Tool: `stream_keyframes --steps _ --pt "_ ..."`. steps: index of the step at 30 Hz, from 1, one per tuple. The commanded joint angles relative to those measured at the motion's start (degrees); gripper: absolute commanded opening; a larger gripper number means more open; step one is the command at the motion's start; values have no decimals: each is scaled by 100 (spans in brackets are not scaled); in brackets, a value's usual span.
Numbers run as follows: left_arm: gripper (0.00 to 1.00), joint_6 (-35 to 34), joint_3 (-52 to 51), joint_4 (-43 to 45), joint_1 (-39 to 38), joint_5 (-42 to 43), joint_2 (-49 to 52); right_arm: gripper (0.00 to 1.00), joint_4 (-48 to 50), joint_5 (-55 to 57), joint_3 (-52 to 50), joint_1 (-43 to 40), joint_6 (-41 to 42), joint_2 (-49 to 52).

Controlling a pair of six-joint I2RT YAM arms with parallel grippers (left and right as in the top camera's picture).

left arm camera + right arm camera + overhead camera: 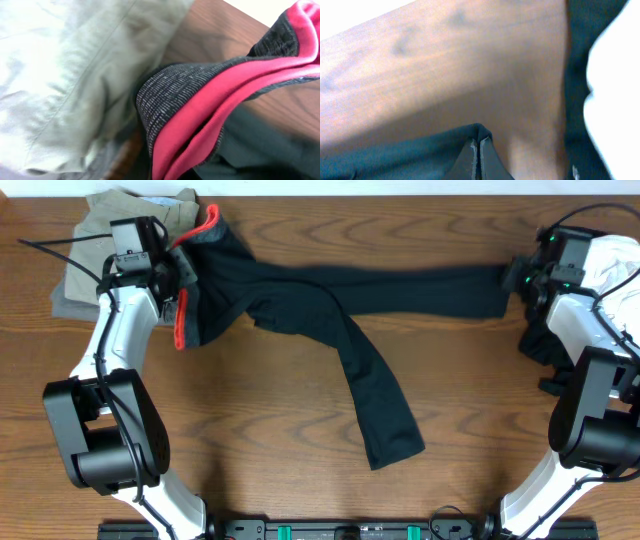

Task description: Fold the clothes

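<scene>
Black fabric dominates: the long black trousers (330,305) of soft knit lie unfolded across the brown wooden table (300,440), with no crease made anywhere. The left gripper (180,270) sits at the trousers' red-orange waistband (200,115). Its fingers are hidden in the wrist view, but the band bunches up right at it, so I read it as clamped on the trousers' waist end. The right gripper (479,150) is at the trousers' opposite end, fingertips pressed together with the hem of one leg pinched between them. That leg runs straight between the two grippers. The second leg trails slantwise from the trousers' middle toward the robot's side and lies loose. A folded khaki cotton garment (110,225) lies just beside the waistband end. A white cloth garment (620,260) lies past the hem end, under the right arm. Judgement: the task is partly done. The trousers are stretched ready for a first fold, the stray leg needs aligning, and the white piece is not folded.
</scene>
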Motion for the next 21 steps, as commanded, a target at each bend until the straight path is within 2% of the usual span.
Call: stream_keyframes --steps 1,10,16,21 --pt "6 -118 57 76 -195 66 44 1 203 -361 142 42 -284 28" --pt "6 -116 57 76 -866 55 44 1 553 -439 616 50 -326 673" --pt "6 -116 57 -105 -850 -46 44 1 166 -590 1464 44 -328 1460" --pt "6 -111 57 -186 -697 -166 44 1 -251 -592 1963 -50 -409 1694"
